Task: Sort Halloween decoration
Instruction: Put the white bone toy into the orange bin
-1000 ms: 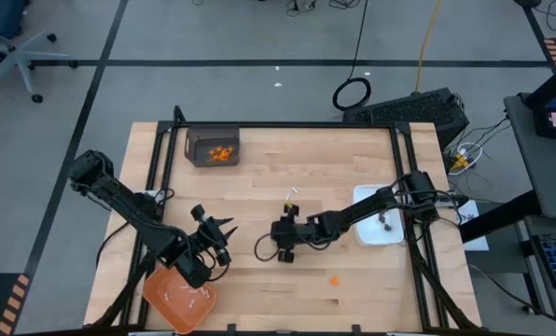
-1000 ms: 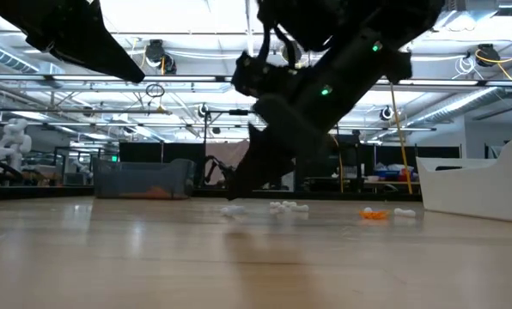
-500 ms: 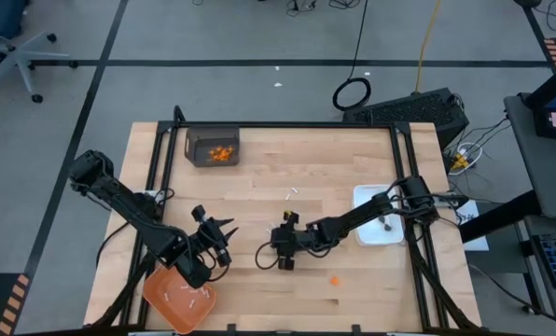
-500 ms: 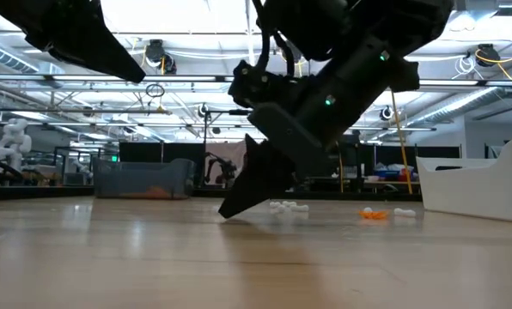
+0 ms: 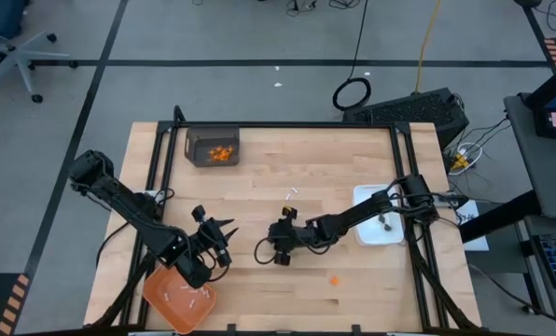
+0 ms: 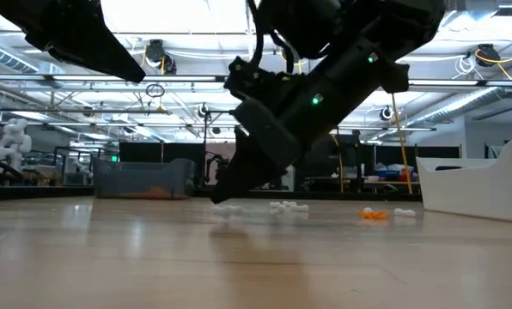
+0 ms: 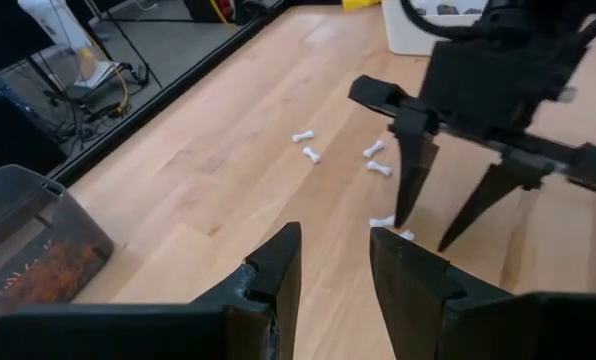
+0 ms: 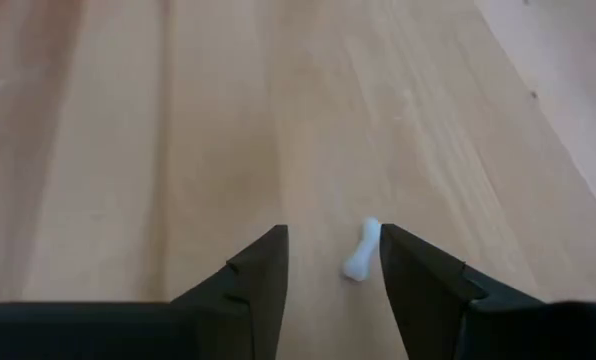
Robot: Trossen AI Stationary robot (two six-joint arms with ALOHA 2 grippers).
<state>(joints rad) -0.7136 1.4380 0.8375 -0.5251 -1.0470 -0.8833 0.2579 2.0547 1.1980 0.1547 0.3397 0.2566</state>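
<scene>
Small white sticks [image 7: 373,160], bone-shaped with knobbed ends, lie flat and scattered on the bare wood near the table's middle, a few of them close together. One white stick [image 8: 362,249] lies apart from them, flat on the wood, in the gap between the right gripper's [image 8: 333,265] parted fingers. A single orange bit [image 5: 334,279] rests alone nearer the front edge.

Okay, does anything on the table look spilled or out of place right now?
Yes. A few small white sticks lie loose on the bare wooden table near its middle, and one orange bit sits alone nearer the front edge, outside every container. The right gripper, open, straddles one white stick. Nothing looks damaged.
</scene>
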